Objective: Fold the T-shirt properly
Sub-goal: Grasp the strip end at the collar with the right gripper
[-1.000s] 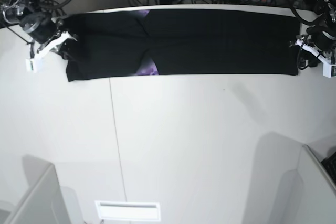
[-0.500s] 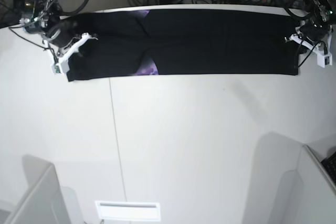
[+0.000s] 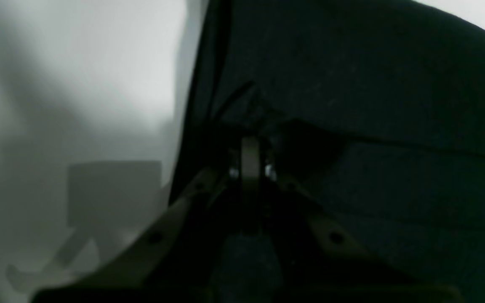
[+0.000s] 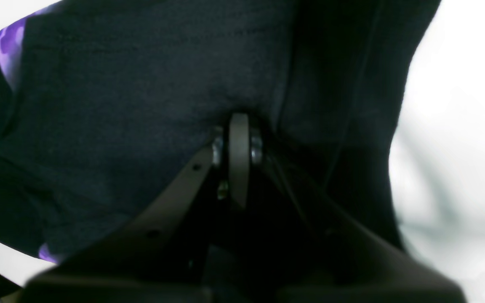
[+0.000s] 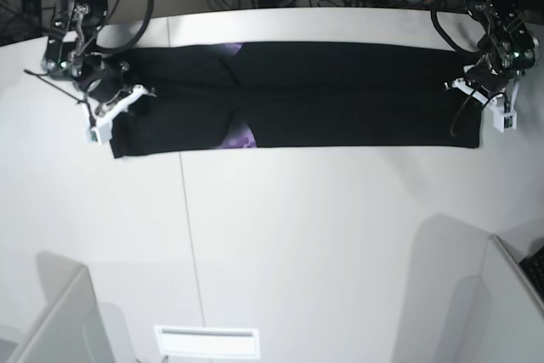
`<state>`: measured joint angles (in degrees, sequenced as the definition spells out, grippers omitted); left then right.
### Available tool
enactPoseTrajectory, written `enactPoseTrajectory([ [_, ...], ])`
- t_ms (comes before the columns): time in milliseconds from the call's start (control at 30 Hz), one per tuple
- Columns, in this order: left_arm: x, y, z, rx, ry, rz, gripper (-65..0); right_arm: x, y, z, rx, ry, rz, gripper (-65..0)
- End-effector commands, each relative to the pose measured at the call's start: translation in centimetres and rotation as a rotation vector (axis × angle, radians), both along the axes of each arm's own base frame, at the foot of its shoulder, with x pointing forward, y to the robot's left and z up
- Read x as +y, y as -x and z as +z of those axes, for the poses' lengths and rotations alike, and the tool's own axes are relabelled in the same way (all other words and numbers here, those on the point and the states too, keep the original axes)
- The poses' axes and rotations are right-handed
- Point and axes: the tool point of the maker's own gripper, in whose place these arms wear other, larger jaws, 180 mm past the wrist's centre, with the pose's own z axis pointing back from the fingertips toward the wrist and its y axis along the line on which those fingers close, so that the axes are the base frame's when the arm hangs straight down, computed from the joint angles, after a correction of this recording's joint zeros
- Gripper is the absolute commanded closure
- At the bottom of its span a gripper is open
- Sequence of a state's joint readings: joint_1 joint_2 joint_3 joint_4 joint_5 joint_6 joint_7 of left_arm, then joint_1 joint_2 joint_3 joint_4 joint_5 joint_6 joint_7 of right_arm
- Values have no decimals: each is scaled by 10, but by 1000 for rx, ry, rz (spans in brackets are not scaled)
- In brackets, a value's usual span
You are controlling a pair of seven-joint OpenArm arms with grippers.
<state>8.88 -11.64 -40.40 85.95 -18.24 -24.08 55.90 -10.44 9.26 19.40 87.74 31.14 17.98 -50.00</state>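
On the left wrist view, I see my left gripper [image 3: 249, 168] with jaws pressed together, pinching black cloth of the T-shirt [image 3: 352, 84], which fills the frame from twelve round to four o'clock; pale table [image 3: 78, 84] shows at nine.

On the right wrist view, my right gripper [image 4: 238, 143] is likewise clamped on the T-shirt's [image 4: 120, 84] edge, with a sliver of purple print [image 4: 9, 46] at ten o'clock.

On the base view, the T-shirt [image 5: 340, 95] lies as a long folded band across the table's [image 5: 297, 244] twelve o'clock side, the right gripper [image 5: 106, 116] at its nine o'clock end and the left gripper [image 5: 489, 104] at its three o'clock end. I judge the cloth soft, light and limp: it will sag between the grips, so holding both end edges suits it. I see no containers.
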Motion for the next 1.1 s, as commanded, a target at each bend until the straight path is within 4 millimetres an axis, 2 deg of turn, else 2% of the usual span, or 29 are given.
enactPoseTrajectory([
  [0, 6, 2, -2, 40, -25, 1, 0, -15, -1, -3, 28, 56, -8, 0],
  [200, 4, -37, 4, -14, 10, 18, 0, -15, -42, 8, -21, 33, -21, 0],
  [333, 5, -60, 18, -65, 11, 20, 0, -14, -67, 22, -63, 26, -20, 0],
  [467, 12, -69, 49, -103, -39, 8, 0, -8, -79, 55, -138, 51, 13, 0],
  [600, 13, -86, 107, -198, -108, -30, 0, 0, -86, 98, -237, 91, 55, 0],
  [667, 20, -84, 133, -244, -118, -29, 0, 5, -82, 108, -273, 95, 54, 0],
  [733, 24, -78, 142, -275, -86, -10, 0, 1, -73, 114, -289, 109, 38, 0],
  [800, 36, -64, 144, -278, -77, 10, 0, 1, -60, 114, -298, 106, 16, 0],
  [900, 41, -52, 147, -295, -75, 19, 0, 4, -45, 115, -323, 104, -4, 0],
  [967, 46, -37, 144, -295, -78, 36, 0, 7, -32, 110, -314, 108, 1, 0],
  [1067, 51, -26, 138, -310, -81, 54, -10, 15, -13, 99, -279, 82, -4, 0],
])
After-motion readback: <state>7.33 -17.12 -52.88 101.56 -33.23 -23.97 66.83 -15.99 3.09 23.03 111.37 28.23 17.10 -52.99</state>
